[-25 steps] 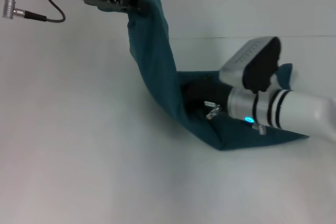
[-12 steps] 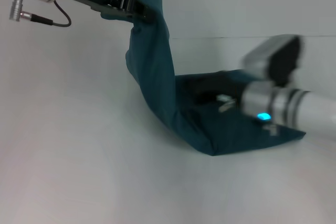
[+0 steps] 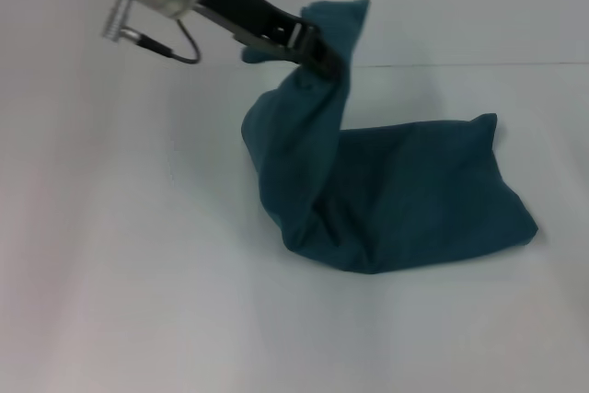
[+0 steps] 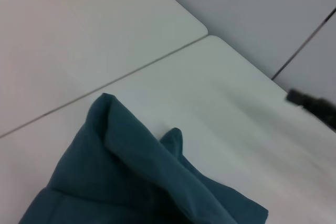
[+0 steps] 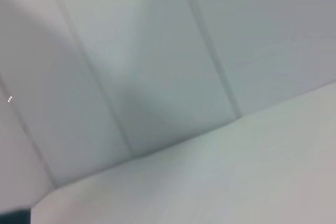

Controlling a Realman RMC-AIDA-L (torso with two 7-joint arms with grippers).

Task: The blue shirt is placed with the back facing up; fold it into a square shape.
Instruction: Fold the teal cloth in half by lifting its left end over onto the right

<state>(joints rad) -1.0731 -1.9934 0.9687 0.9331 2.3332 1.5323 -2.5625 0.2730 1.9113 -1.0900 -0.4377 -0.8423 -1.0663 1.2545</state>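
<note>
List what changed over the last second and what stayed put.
The right arm, which was pressing on the blue shirt, has pulled out of the head view, letting go. The left tool carried its pinched corner of the shirt toward the robot's right, swinging the raised cloth over the flat part. The shirt's lower part stayed on the table.

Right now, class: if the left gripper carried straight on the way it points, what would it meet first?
The left gripper, shut on the blue shirt, points toward the robot's right and slightly down. Beyond the cloth it holds, the way looks free; it probably reaches the table eventually, though depth is unclear.
</note>
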